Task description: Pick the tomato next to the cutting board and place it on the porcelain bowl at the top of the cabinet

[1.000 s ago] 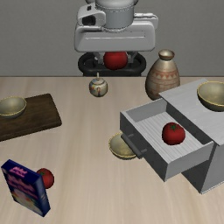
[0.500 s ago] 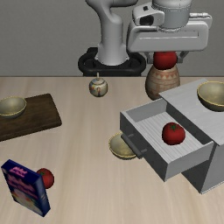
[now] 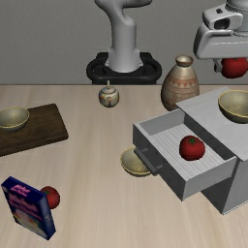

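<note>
Wood-grain table (image 3: 87, 165) spreads pale and smooth under everything. On it, at the exterior view's right, stands a grey, flat-sided cabinet (image 3: 221, 190), boxy and matte, with its drawer (image 3: 165, 172) pulled open toward the exterior view's left. The white arm (image 3: 123, 29) rises as a glossy rounded column from a dark round base (image 3: 123, 69) at the far edge.

The gripper (image 3: 232, 64), a blocky white hand, hangs at the upper right of the exterior view, above the cabinet top. Its fingers are spread wide around the held tomato (image 3: 233, 69), a red, round, shiny fruit clamped from both sides and clear of every surface. That tomato sits higher in the view than the porcelain bowl (image 3: 233, 105), a cream, glazed, shallow round dish resting on the cabinet top; the two are apart.

A dark brown cutting board (image 3: 39, 134), flat and rectangular, lies at the exterior view's left, carrying a beige bowl (image 3: 13, 119). A ribbed tan vase (image 3: 180, 83) with a narrow neck stands behind the cabinet. A blue printed box (image 3: 27, 205) lies tilted near the front left corner. A flat bowl (image 3: 136, 162) rests on the table, touching the drawer front. A second tomato (image 3: 192, 147) lies in the drawer; a third tomato (image 3: 50, 198) peeks from behind the box. A small round pot (image 3: 108, 96) stands near the base.
</note>
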Robot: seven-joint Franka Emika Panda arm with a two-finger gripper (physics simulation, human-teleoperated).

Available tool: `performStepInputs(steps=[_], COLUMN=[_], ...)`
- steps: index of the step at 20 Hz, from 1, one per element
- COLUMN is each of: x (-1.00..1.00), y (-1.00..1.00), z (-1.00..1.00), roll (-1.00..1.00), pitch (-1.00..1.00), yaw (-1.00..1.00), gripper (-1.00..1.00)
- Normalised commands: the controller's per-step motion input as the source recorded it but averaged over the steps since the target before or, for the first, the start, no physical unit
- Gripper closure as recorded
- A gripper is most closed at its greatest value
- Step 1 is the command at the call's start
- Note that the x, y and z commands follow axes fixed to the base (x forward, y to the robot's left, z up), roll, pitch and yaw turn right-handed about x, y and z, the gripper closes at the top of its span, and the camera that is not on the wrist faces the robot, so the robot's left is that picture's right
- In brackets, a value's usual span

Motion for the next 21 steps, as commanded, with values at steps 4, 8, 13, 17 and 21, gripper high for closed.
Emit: performStepInputs(steps=[4, 8, 13, 17, 21], x=[0.50, 0.25, 0.00, 0.00, 0.00], y=[0.50, 0.00, 0.00, 0.00, 0.00], z=[0.00, -0.75, 0.00, 0.00, 0.00], roll=[0.00, 0.00, 0.00, 0.00, 0.00], pitch=[0.00, 0.00, 0.00, 0.00, 0.00], yaw=[0.00, 0.00, 0.00, 0.00, 0.00], gripper=[1.00, 1.00, -1.00, -1.00, -1.00])
